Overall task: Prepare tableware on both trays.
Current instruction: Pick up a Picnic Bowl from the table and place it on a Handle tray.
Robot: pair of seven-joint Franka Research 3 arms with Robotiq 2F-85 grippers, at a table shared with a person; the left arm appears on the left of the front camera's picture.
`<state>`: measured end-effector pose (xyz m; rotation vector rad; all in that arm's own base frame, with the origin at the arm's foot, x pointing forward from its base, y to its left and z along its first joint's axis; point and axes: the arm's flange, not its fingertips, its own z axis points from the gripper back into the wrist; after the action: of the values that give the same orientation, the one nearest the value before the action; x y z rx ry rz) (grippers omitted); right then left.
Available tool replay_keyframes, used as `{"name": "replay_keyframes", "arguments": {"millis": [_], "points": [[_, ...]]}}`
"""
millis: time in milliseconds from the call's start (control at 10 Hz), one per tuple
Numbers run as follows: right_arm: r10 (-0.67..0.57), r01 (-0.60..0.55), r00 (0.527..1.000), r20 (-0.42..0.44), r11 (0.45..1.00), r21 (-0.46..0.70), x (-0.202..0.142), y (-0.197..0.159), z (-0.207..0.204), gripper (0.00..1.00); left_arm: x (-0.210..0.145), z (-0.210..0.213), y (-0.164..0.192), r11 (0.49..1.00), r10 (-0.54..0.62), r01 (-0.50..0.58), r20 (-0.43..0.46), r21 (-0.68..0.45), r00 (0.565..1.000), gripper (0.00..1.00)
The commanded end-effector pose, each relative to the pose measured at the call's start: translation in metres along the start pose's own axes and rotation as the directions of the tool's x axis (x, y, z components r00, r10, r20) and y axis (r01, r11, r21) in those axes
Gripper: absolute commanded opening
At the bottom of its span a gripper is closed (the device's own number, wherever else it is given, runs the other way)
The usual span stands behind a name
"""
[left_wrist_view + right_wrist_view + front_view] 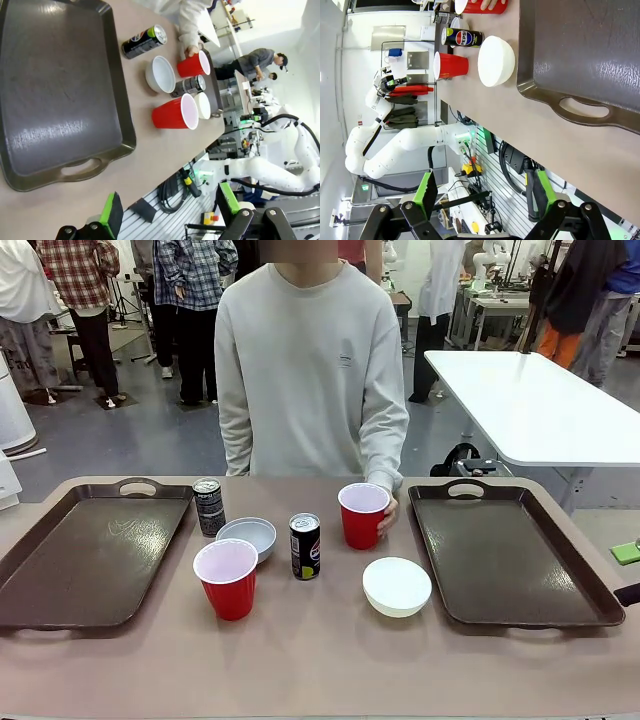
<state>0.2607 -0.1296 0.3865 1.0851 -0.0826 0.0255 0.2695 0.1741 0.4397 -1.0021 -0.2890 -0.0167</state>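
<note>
Desk: Tableware first, front view. Where does it stand?

Photographer: All of it is on the pinkish-brown table (320, 665), between the left tray (90, 560) and the right tray (510, 560), which lie at the table's two ends. The left can (208, 506) stands just beside the left tray's far corner, with the grey bowl (247, 536) next to it and the near cup (227, 578) in front of that bowl. The Pepsi can (305, 546) is in the middle. The white bowl (397, 585) sits near the right tray.

Desk: And the room?

Photographer: A person (310, 370) in a pale sweatshirt stands at the far side, one hand (389, 515) around the far cup (362, 515). Behind are a grey floor, a white bench (540, 400) at right, and other people farther off.

Desk: Left wrist view?

Photographer: The left gripper (170, 207), jaws spread wide, hangs by the table's near edge, past the left tray's handle. Cups, bowls and cans stand beyond that tray. The right arm (270, 167) shows white farther off, over a slatted panel (150, 220) hung with cables.

Desk: Right wrist view?

Photographer: The right gripper (484, 192), jaws likewise wide apart, is off the near edge by the right tray's handle. The white bowl is just beside that tray's rim, with the near cup and Pepsi can behind it. The left arm (395, 145) is in the background.
</note>
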Motion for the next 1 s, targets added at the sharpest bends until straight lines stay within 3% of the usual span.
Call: {"name": "replay_keyframes", "arguments": {"millis": [0, 200, 400, 600, 900], "points": [[0.006, -0.006, 1.000, -0.004, 1.000, 0.011, -0.001, -0.001, 0.000, 1.00, 0.002, -0.018, -0.011, 0.992, 0.023, -0.027, 0.033, 0.127, 0.999, 1.00], [0.006, -0.006, 1.000, -0.004, 1.000, 0.011, -0.001, -0.001, 0.000, 1.00, 0.005, -0.067, -0.070, 0.928, -0.055, 0.043, 0.021, 0.370, 0.998, 1.00], [0.006, -0.006, 1.000, -0.004, 1.000, 0.011, -0.001, -0.001, 0.000, 1.00, 0.009, -0.104, -0.119, 0.830, -0.138, 0.108, 0.013, 0.547, 0.990, 1.00], [0.006, -0.006, 1.000, -0.004, 1.000, 0.011, -0.001, -0.001, 0.000, 1.00, 0.015, -0.164, -0.172, 0.699, -0.225, 0.207, -0.064, 0.684, 0.972, 1.00], [0.006, -0.006, 1.000, -0.004, 1.000, 0.011, -0.001, -0.001, 0.000, 1.00, 0.024, -0.266, -0.202, 0.485, -0.209, 0.273, -0.193, 0.831, 0.959, 1.00]]}}
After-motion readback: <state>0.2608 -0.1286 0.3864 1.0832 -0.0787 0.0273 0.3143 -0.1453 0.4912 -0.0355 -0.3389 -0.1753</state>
